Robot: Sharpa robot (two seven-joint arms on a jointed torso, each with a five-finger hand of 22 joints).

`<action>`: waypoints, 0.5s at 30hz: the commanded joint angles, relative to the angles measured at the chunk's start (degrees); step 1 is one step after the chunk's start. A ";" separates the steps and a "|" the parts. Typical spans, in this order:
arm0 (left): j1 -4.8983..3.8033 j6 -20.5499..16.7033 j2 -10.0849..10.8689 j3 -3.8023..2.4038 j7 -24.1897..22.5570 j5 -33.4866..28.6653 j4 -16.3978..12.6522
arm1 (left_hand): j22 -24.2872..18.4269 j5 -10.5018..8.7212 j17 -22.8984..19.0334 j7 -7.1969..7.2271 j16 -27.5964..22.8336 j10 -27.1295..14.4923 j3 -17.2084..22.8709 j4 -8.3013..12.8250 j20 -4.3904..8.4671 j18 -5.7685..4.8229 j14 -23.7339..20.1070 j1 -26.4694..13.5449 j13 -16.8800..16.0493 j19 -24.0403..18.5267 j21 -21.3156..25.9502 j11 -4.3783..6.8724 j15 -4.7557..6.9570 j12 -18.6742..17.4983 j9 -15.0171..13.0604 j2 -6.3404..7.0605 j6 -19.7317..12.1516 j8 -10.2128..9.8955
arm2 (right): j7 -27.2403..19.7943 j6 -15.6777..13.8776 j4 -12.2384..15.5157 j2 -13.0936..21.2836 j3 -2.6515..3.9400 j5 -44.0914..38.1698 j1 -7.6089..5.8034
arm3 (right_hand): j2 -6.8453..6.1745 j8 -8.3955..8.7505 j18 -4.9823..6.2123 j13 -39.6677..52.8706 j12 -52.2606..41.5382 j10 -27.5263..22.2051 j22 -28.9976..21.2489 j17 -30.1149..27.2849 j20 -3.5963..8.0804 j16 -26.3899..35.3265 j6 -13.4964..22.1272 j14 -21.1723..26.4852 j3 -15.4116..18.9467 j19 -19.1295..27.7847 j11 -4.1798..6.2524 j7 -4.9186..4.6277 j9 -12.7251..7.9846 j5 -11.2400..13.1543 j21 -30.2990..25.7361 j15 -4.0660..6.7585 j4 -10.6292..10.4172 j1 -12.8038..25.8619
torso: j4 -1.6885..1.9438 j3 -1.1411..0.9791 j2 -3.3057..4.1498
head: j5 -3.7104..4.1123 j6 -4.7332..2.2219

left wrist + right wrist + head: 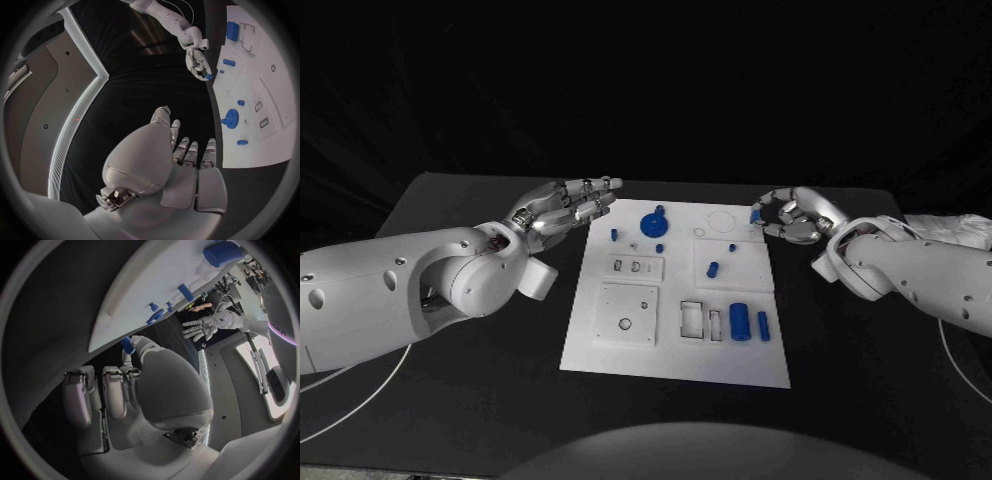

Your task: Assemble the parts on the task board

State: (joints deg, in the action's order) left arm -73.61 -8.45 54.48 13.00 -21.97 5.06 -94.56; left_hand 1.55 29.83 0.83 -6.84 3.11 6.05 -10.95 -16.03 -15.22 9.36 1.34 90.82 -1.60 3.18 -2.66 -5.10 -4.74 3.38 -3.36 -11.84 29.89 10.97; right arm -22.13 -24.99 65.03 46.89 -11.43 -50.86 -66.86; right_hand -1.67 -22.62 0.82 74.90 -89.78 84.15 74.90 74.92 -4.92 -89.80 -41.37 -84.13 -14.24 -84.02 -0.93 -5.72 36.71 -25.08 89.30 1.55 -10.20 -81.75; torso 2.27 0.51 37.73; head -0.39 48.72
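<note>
A black table [473,400] carries a crumpled white cloth [949,229] at its right edge.

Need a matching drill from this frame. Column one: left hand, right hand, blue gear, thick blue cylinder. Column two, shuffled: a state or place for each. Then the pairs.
1. silver left hand
2. silver right hand
3. blue toothed gear
4. thick blue cylinder

A. lies on the near right part of the white task board
B. holds a small blue part in its fingers
C. sits on the board's far part, left of middle
D. empty, fingers spread

Pairs: 1-D, 2-B, 3-C, 4-A
</note>
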 commanded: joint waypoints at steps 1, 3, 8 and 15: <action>-0.03 0.78 -0.12 -0.04 -0.31 0.23 -0.11 | -0.25 0.22 0.10 -0.30 0.27 0.11 0.36 0.06 -0.44 0.93 0.13 0.65 -0.04 0.01 -0.35 -0.46 -0.45 0.36 -0.07 -0.07 -0.10 0.39 | -0.05 -0.48 3.38 0.45 0.06 1.23 -1.74 | 0.03 -0.22 -0.44 15.10 -0.22 5.85 14.59 15.08 -0.13 -0.20 -0.06 -5.87 -0.18 -4.76 -0.34 -0.16 -0.23 -0.35 -0.39 -0.16 0.15 0.04 | -0.06 -0.01 -0.01 | -0.01 0.29; -0.03 0.84 -0.28 -0.04 -0.31 0.23 -0.02 | -0.25 0.22 0.10 -0.30 0.27 0.11 0.36 0.06 -0.44 0.93 0.13 0.65 -0.04 0.01 -0.35 -0.46 -0.45 0.36 -0.07 -0.07 -0.10 0.39 | 0.76 0.60 5.87 0.59 0.06 1.24 -3.04 | -0.06 -0.06 -0.41 15.10 -0.22 5.85 14.55 15.08 -0.16 -0.20 0.15 -5.87 -0.19 -4.66 -0.45 -0.29 -0.43 -0.44 -0.47 -0.23 0.13 0.08 | -0.01 -0.05 -0.04 | 0.16 0.40; -0.03 0.93 -0.81 -0.04 -0.29 0.23 0.19 | -0.24 0.23 0.10 -0.29 0.29 0.10 0.41 0.07 -0.44 0.93 0.13 0.71 -0.04 0.03 -0.37 -0.45 -0.45 0.38 -0.07 -0.09 -0.08 0.41 | 2.67 3.77 10.41 -0.64 0.06 0.50 -4.89 | -0.11 0.03 -0.65 15.10 -0.22 5.85 14.88 15.08 -0.29 -0.20 -0.29 -5.87 -0.43 -5.45 -0.63 -0.50 -0.89 -1.35 0.22 -0.40 0.30 -0.06 | 0.08 -0.06 -0.01 | 0.30 0.37; -0.03 0.99 -1.24 -0.04 -0.24 0.23 0.38 | -0.24 0.23 0.10 -0.29 0.29 0.10 0.41 0.07 -0.44 0.93 0.13 0.71 -0.04 0.03 -0.37 -0.45 -0.45 0.38 -0.07 -0.09 -0.08 0.41 | 6.78 8.07 12.36 -5.37 0.07 -3.39 -5.60 | -0.35 0.39 -0.44 15.10 -0.22 5.85 14.60 15.08 -0.40 -0.20 -0.20 -5.87 -0.54 -4.77 -0.85 -0.79 -1.36 -1.78 -0.38 -0.54 0.49 -0.09 | 0.16 -0.04 0.02 | 0.50 0.33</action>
State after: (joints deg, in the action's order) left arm -73.61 -8.43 53.39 13.00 -21.90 5.06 -94.12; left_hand 1.55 29.82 0.87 -6.84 3.19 6.05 -10.95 -16.02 -15.22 9.36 1.35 91.06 -1.60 3.18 -2.66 -5.10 -4.73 3.56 -3.38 -12.07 29.88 11.21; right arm -18.77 -21.11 77.32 42.00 -11.34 -51.34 -72.42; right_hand -1.68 -22.53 0.82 74.91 -89.78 84.14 74.95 74.91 -4.92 -89.80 -41.63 -83.91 -14.65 -84.02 -1.34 -6.05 35.37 -26.63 89.25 1.33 -9.79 -81.75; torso 2.36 0.44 37.71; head 0.01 49.09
